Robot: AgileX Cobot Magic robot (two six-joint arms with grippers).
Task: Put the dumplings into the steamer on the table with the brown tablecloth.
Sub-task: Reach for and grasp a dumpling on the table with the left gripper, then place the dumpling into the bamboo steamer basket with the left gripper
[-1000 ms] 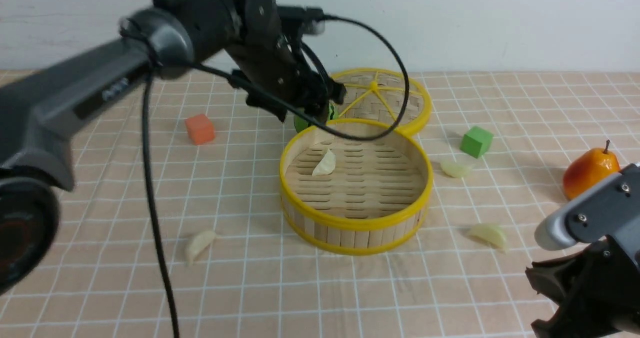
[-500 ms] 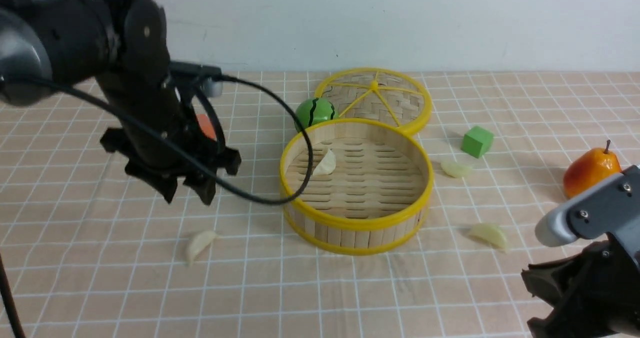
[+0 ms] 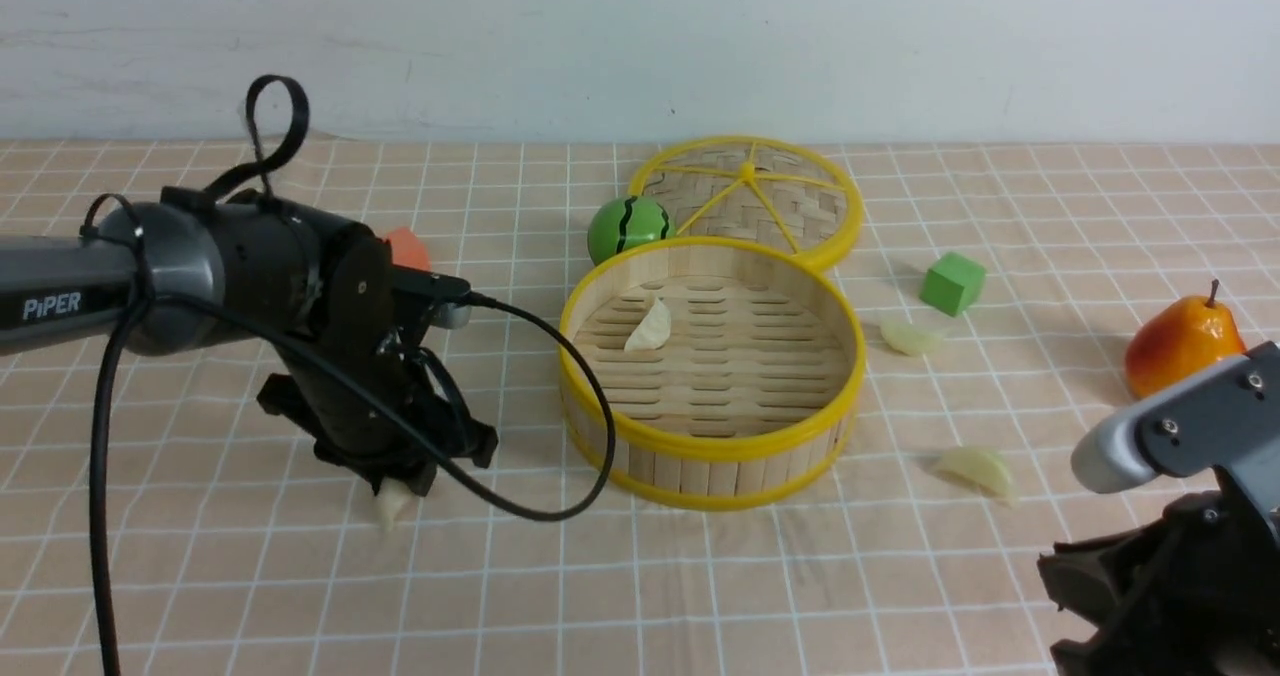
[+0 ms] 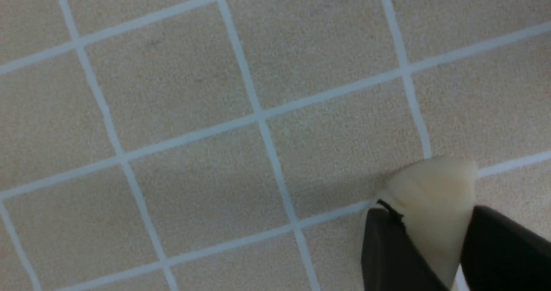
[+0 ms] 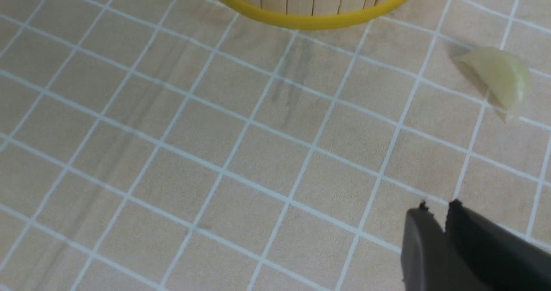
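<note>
Dumplings are scattered: one dumpling (image 3: 650, 326) lies in the steamer (image 3: 712, 456), two more (image 3: 910, 337) (image 3: 978, 468) sit on the table (image 3: 700, 596) to its right, and the fourth dumpling (image 4: 430, 183) is pinched by one end in the left end effector (image 4: 428, 222). So shallow a grip could slip on lifting. The arm's cable (image 3: 560, 436) loops across the steamer's wall and may snag. The right end effector (image 5: 434, 207) hovers nearly closed, empty. The green ball (image 3: 629, 226) and lid (image 3: 770, 196) lie behind, out of the way.

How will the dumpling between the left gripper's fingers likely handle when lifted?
Probably stiff: the dumpling shows no dent between the fingers of the left gripper. Its glossy, tapered body could squirt out of a narrow pinch. Small and plastic-looking, so likely light.
</note>
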